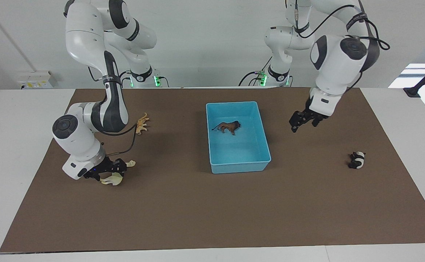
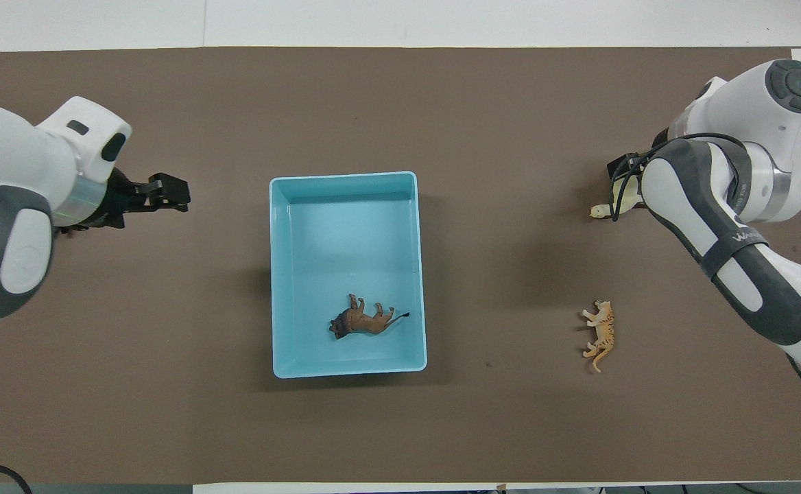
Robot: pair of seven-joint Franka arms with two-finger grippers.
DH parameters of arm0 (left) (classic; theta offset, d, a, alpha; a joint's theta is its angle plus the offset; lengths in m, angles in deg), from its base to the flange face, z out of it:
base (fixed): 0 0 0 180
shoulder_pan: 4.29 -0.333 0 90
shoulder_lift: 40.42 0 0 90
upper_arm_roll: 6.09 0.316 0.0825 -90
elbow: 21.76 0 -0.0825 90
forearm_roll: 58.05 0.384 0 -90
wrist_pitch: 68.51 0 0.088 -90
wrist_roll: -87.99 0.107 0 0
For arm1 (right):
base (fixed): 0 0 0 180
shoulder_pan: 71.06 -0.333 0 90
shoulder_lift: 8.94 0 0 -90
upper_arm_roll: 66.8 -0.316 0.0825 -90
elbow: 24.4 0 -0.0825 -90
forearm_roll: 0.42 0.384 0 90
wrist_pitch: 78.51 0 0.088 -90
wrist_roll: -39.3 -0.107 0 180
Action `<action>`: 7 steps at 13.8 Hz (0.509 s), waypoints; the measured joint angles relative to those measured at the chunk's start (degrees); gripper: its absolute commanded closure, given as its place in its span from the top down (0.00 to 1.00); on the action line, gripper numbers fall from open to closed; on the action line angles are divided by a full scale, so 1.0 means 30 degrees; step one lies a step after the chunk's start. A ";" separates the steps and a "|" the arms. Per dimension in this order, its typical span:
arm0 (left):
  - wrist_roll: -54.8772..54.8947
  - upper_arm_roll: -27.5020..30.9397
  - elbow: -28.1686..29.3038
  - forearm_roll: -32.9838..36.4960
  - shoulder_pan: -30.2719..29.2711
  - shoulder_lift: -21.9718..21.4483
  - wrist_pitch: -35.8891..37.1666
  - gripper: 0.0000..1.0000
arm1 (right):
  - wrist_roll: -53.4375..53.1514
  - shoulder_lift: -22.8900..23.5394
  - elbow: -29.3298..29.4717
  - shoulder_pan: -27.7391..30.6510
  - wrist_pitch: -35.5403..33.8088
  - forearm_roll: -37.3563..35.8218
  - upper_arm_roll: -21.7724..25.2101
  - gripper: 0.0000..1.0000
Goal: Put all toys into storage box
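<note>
The light-blue storage box (image 1: 239, 168) stands mid-table and also shows in the overhead view (image 2: 345, 177). The brown lion (image 1: 229, 127) lies in it, at the end nearer the robots (image 2: 363, 322). My left gripper (image 1: 303, 123) is open and empty, in the air over the mat between the box and the panda (image 1: 357, 160). My left arm hides the panda in the overhead view (image 2: 167, 192). My right gripper (image 1: 107, 171) is down at the cream horse (image 1: 113, 179), whose head (image 2: 599, 211) sticks out. The orange tiger (image 1: 142, 123) lies nearer the robots than the horse (image 2: 601, 333).
A brown mat (image 1: 212, 211) covers most of the white table. The horse and tiger are toward the right arm's end, the panda toward the left arm's end. Nothing else lies on the mat.
</note>
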 measured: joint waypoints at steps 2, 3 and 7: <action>0.5166 0.0047 0.0026 0.0041 -0.2007 0.0212 -0.0375 0.87 | 0.0000 -0.0186 -0.0771 -0.0017 0.1162 -0.0084 0.0010 1.00; 0.6749 0.0085 0.0081 0.0384 -0.2665 0.0549 -0.0985 0.84 | 0.0000 -0.0321 -0.1143 -0.0010 0.1618 -0.0115 0.0035 1.00; 0.9140 0.0094 0.0167 0.3669 -0.4144 0.3095 -0.5334 0.76 | -0.0026 -0.0511 -0.2221 -0.0002 0.2774 -0.0117 0.0041 1.00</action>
